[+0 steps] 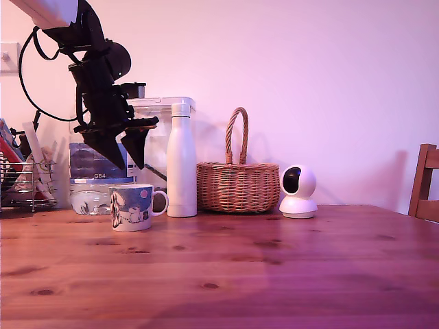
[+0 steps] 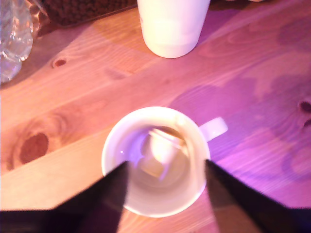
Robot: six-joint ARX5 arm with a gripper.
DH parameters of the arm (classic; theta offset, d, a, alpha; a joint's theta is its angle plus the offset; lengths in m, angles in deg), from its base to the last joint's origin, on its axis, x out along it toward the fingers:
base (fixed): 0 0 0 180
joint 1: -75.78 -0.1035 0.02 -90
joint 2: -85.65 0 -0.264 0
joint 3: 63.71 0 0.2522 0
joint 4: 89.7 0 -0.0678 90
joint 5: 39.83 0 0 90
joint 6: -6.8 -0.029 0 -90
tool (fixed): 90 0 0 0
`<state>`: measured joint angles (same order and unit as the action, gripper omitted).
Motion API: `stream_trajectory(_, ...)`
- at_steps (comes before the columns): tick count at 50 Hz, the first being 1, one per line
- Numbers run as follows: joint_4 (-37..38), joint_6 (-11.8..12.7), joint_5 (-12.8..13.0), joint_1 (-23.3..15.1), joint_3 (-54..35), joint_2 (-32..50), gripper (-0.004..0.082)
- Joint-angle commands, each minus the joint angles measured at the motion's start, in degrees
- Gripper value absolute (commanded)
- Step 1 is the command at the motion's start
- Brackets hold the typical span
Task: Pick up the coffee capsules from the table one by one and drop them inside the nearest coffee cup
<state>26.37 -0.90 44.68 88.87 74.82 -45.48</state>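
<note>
Bare wooden table (image 1: 274, 274) is filling the lower half of the exterior view, knots and grain showing. Further back, in the lower left of that frame, the coffee cup (image 1: 132, 207) is sitting upright: small, white ceramic, blue-grey cartoon artwork around the side, a pink dot near the rim, loop handle pointing toward the exterior view's right.

I am seeing the gripper (image 1: 125, 156) hanging directly above the cup, clear of the rim, its dark fingers pointing down. In the wrist view the fingers (image 2: 109, 194) are standing wide apart, one at each side of the cup (image 2: 155, 160) mouth, gripping nothing. Down inside the cup, pale coffee capsules (image 2: 158, 153) are lying on the bottom; I cannot tell how many.

Just beside the cup's handle, a tall white bottle (image 1: 182, 161) is standing upright; its base is also showing in the upper middle of the wrist view. A wicker basket (image 1: 238, 181) with a hoop handle is sitting in the middle of the exterior frame, and a small white dome camera (image 1: 298, 192) is resting right of it. A wire rack (image 1: 24, 181) is sitting at the far left edge, a chair (image 1: 426, 185) at the far right.
</note>
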Motion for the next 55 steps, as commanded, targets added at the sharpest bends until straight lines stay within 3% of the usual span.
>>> stream_trajectory(1,1.05,-0.28,-0.02,-0.2,0.04,0.83,0.004)
stream_trajectory(6,1.55,-0.33,-0.02,-0.22,0.04,2.54,-0.0001)
stream_trajectory(22,3.45,-0.33,0.0,-0.22,-0.5,7.98,-0.0001)
stream_trajectory(31,7.54,-0.31,0.02,-0.22,-5.57,13.27,-0.0001)
stream_trajectory(52,29.24,0.48,-0.09,-1.92,-39.28,36.3,-0.0001)
stream_trajectory(55,32.61,1.77,-0.46,-2.29,-44.83,40.09,-0.0001)
